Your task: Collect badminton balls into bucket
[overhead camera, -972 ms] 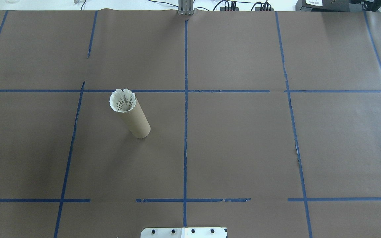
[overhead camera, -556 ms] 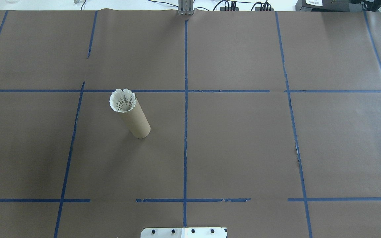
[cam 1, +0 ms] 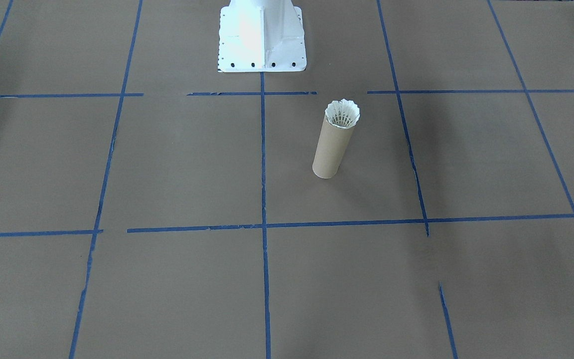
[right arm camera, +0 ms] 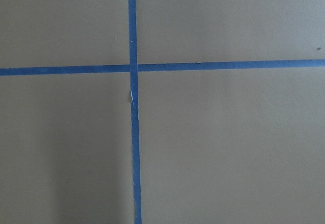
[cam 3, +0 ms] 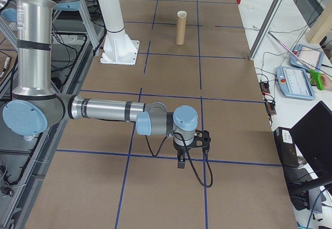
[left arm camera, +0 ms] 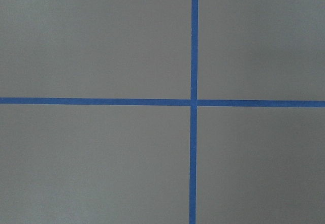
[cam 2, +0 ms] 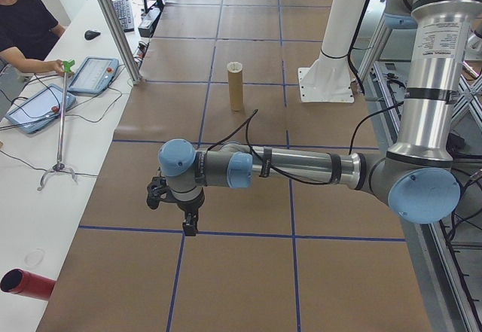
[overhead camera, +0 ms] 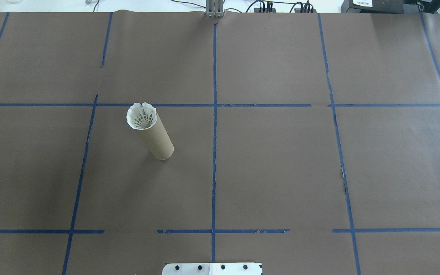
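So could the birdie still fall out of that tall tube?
Maybe. The shuttlecock sits only in the mouth of the cardboard tube, its feathers poking above the rim, so a bump might pop it out. The tube is tall, narrow and standing free on the table, so a knock could tip it.

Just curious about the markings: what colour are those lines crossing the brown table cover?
Blue: the tape lines form a grid on the brown paper, clearest in the overhead view.

The tube (overhead camera: 155,135) is matt tan cardboard; the shuttlecock (overhead camera: 141,115) in its mouth shows white feathers. Matt brown paper covers the table (overhead camera: 281,172), gridded with blue tape (overhead camera: 214,152). The base (cam 1: 261,35), upper centre, is glossy white metal.
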